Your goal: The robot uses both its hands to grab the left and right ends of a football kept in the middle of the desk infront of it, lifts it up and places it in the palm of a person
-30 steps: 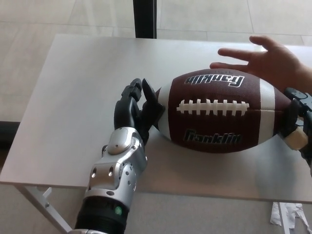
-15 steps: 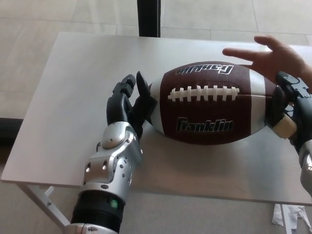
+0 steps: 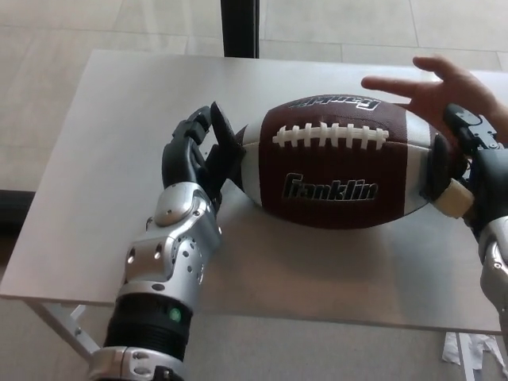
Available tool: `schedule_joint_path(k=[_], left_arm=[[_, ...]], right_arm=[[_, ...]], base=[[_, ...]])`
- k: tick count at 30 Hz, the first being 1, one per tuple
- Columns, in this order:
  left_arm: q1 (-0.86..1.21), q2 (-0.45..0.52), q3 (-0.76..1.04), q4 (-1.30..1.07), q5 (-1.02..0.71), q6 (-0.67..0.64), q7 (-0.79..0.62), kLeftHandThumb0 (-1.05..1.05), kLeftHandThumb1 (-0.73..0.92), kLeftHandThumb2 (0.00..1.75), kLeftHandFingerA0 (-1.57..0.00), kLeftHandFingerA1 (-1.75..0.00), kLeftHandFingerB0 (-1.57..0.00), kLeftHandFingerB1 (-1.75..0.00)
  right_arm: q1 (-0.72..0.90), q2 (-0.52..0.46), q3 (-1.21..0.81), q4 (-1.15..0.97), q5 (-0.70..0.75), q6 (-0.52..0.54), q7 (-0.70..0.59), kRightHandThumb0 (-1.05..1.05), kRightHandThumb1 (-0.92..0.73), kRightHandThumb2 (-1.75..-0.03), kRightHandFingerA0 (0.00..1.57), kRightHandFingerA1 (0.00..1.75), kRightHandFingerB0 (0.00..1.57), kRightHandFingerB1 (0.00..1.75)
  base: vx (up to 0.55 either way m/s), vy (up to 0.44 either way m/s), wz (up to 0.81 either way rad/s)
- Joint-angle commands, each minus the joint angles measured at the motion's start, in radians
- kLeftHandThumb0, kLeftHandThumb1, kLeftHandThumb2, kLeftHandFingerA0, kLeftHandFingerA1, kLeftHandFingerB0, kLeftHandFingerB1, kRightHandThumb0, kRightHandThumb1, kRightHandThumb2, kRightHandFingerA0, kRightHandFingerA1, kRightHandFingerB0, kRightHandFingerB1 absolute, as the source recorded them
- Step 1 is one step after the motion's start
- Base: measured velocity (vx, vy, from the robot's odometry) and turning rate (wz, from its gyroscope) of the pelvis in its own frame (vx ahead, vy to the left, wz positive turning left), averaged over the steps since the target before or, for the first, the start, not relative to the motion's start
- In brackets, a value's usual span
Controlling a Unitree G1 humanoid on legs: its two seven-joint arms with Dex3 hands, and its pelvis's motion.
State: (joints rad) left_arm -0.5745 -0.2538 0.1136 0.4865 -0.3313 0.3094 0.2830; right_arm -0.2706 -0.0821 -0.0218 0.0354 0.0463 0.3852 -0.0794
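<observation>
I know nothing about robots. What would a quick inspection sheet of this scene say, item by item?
Surface: grey desk, bare apart from the ball.
Job's things: brown football, laces up, held between both hands; a person's open hand waits behind its right end.
Clutter: nothing seen.
Hands: left hand pressed on the ball's left end; right hand on the right end.
Cables: nothing seen.
Surroundings: tiled floor, dark post, white scraps below the desk.

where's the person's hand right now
In the head view the person's hand is at the upper right, palm open, just behind the football's right end and the right hand.
</observation>
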Motion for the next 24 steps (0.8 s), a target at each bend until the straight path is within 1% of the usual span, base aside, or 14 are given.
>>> schedule_joint_path(k=[1, 3, 4, 10, 11, 12, 15, 16, 17, 18, 19, 20, 21, 24], left_arm=[[-0.372, -0.067, 0.066, 0.020, -0.082, 0.092, 0.083, -0.91, 0.84, 0.66, -0.27, -0.61, -0.20, -0.30], [-0.388, -0.059, 0.064, 0.029, -0.077, 0.097, 0.073, -0.91, 0.86, 0.67, -0.26, -0.71, -0.18, -0.31], [-0.404, -0.054, 0.067, 0.042, -0.079, 0.089, 0.066, -0.95, 0.70, 1.07, -0.39, -0.78, -0.11, -0.42], [-0.466, -0.041, 0.075, 0.091, -0.070, 0.070, 0.042, -1.00, 0.71, 1.08, -0.37, -0.79, -0.12, -0.43], [-0.475, -0.041, 0.079, 0.101, -0.071, 0.067, 0.041, -0.95, 0.85, 0.66, -0.35, -0.97, -0.17, -0.32], [-0.482, -0.039, 0.081, 0.110, -0.070, 0.065, 0.035, -0.98, 0.70, 1.08, -0.39, -0.84, -0.12, -0.43], [-0.474, -0.053, 0.091, 0.117, -0.078, 0.063, 0.029, -0.93, 0.85, 0.67, -0.38, -1.12, -0.17, -0.31], [-0.464, -0.061, 0.097, 0.116, -0.083, 0.066, 0.029, -0.92, 0.67, 1.05, -0.49, -1.01, -0.10, -0.43], [-0.446, -0.064, 0.092, 0.115, -0.076, 0.062, 0.028, -0.91, 0.88, 0.67, -0.38, -0.77, -0.15, -0.31], [-0.423, -0.066, 0.081, 0.111, -0.063, 0.056, 0.024, -0.91, 0.88, 0.67, -0.38, -0.77, -0.15, -0.31], [-0.407, -0.068, 0.074, 0.107, -0.055, 0.057, 0.028, -0.93, 0.71, 1.09, -0.36, -0.71, -0.10, -0.40], [-0.396, -0.069, 0.071, 0.106, -0.053, 0.058, 0.032, -0.93, 0.71, 1.10, -0.25, -0.65, -0.05, -0.40], [-0.373, -0.070, 0.058, 0.100, -0.040, 0.054, 0.034, -0.93, 0.89, 0.68, -0.22, -0.66, -0.17, -0.31], [-0.332, -0.055, 0.034, 0.069, -0.033, 0.064, 0.021, -0.92, 0.91, 0.68, -0.23, -0.64, -0.16, -0.31]], right_arm=[[-0.092, 0.001, -0.032, 0.002, -0.010, -0.035, -0.021, -0.89, -0.92, -0.68, 0.13, 0.50, 0.21, 0.31], [-0.096, -0.003, -0.032, -0.002, -0.008, -0.038, -0.014, -0.90, -0.92, -0.69, 0.14, 0.57, 0.22, 0.33], [-0.107, -0.011, -0.033, 0.004, -0.010, -0.049, -0.010, -0.89, -0.92, -0.72, 0.20, 0.61, 0.20, 0.32], [-0.166, -0.024, -0.041, -0.025, -0.013, -0.015, -0.012, -0.93, -0.92, -0.73, 0.16, 0.63, 0.19, 0.34], [-0.176, -0.024, -0.042, -0.029, -0.014, -0.003, -0.013, -0.92, -0.92, -0.74, 0.20, 0.64, 0.19, 0.32], [-0.188, -0.022, -0.045, -0.032, -0.015, 0.010, -0.020, -0.91, -0.92, -0.73, 0.22, 0.66, 0.20, 0.32], [-0.196, -0.016, -0.053, -0.036, -0.017, 0.012, -0.025, -0.92, -0.92, -0.74, 0.23, 0.70, 0.20, 0.32], [-0.197, -0.013, -0.055, -0.036, -0.019, 0.016, -0.027, -0.93, -0.92, -0.75, 0.25, 0.73, 0.20, 0.32], [-0.193, -0.012, -0.056, -0.039, -0.019, 0.023, -0.024, -0.93, -0.92, -0.76, 0.25, 0.79, 0.20, 0.32], [-0.188, -0.012, -0.056, -0.044, -0.018, 0.030, -0.021, -0.93, -0.92, -0.76, 0.25, 0.79, 0.20, 0.32], [-0.181, -0.009, -0.057, -0.055, -0.016, 0.042, -0.021, -0.91, -0.92, -0.76, 0.24, 0.71, 0.19, 0.32], [-0.178, -0.006, -0.059, -0.060, -0.013, 0.046, -0.020, -0.90, -0.92, -0.76, 0.23, 0.72, 0.19, 0.33], [-0.172, -0.002, -0.063, -0.063, -0.008, 0.050, -0.019, -0.89, -0.92, -0.75, 0.24, 0.78, 0.19, 0.32], [-0.167, 0.002, -0.067, -0.064, -0.005, 0.048, -0.017, -0.87, -0.92, -0.72, 0.25, 0.78, 0.21, 0.31]], base=[[0.00, 0.000, 0.00], [0.00, 0.000, 0.00], [0.00, 0.000, 0.00], [0.00, 0.000, 0.00], [0.00, 0.000, 0.00], [0.00, 0.000, 0.00], [0.00, 0.000, 0.00], [0.00, 0.000, 0.00], [0.00, 0.000, 0.00], [0.00, 0.000, 0.00], [0.00, 0.000, 0.00], [0.00, 0.000, 0.00], [0.00, 0.000, 0.00], [0.00, 0.000, 0.00]])
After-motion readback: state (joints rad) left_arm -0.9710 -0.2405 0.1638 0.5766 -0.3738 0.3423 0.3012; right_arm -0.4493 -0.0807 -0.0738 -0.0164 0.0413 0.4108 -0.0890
